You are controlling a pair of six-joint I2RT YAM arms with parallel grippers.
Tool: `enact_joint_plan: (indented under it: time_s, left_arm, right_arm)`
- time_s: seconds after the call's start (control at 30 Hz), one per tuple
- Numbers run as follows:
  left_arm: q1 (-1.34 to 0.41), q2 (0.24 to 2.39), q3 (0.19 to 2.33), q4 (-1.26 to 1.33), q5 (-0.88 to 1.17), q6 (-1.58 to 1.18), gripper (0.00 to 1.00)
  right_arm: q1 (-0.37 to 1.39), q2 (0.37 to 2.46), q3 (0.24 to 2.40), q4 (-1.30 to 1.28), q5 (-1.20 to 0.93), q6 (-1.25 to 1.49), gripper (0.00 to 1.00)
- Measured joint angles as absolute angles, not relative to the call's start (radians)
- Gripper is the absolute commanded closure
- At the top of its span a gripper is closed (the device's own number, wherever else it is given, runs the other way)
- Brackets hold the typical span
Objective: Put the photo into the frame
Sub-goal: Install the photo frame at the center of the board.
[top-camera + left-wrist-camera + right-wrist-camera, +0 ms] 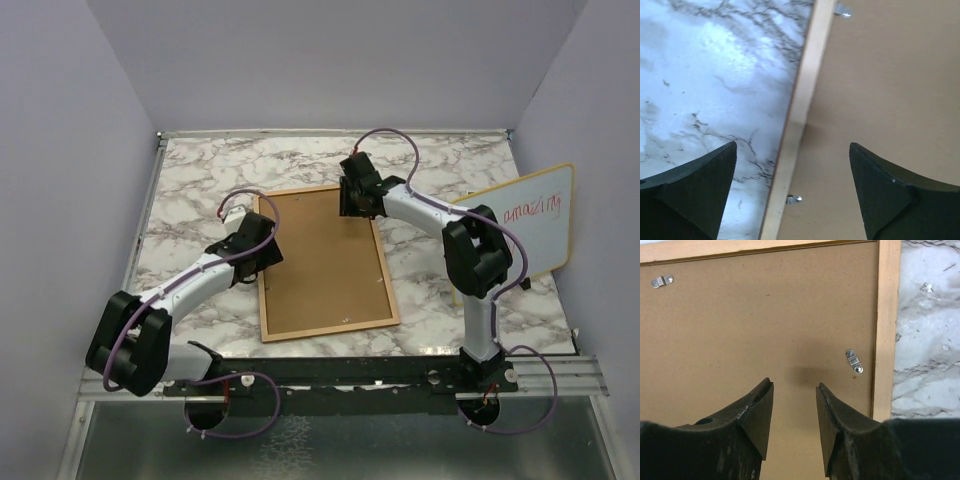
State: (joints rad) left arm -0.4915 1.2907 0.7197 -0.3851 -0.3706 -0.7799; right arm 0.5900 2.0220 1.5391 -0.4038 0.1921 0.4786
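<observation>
The frame (325, 265) lies face down on the marble table, its brown back board up and its thin wooden rim around it. My left gripper (270, 245) hovers over the frame's left rim (800, 100). In the left wrist view this gripper (793, 145) stands wide open, one finger over the marble and the other over the back board (880, 90). My right gripper (352, 205) is above the frame's far right part. Seen from the right wrist, it (795, 383) is open with only bare board between its fingers. The photo is out of view.
A whiteboard (530, 225) with red handwriting leans at the table's right side. Small metal clips (854, 361) (794, 199) sit along the inside of the frame's rim. Marble table (200, 180) shows left of and behind the frame.
</observation>
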Motion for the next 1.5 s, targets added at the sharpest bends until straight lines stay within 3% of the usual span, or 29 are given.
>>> enact_joint_plan:
  time_s: [0.3,0.5,1.5]
  left_arm:
    - [-0.374,1.323,0.635,-0.341,-0.253,-0.792,0.5]
    - [-0.356,1.339,0.63,-0.297,-0.194,-0.788,0.62]
    - [-0.342,1.347,0.63,-0.274,-0.149,-0.78,0.67]
  right_arm:
    - [0.569,2.093,1.57,-0.402,0.118,0.451,0.56]
    - [0.556,2.122,1.591,-0.406,0.102,0.451,0.56]
    - [0.495,2.167,1.671,-0.494,0.117,0.498,0.56]
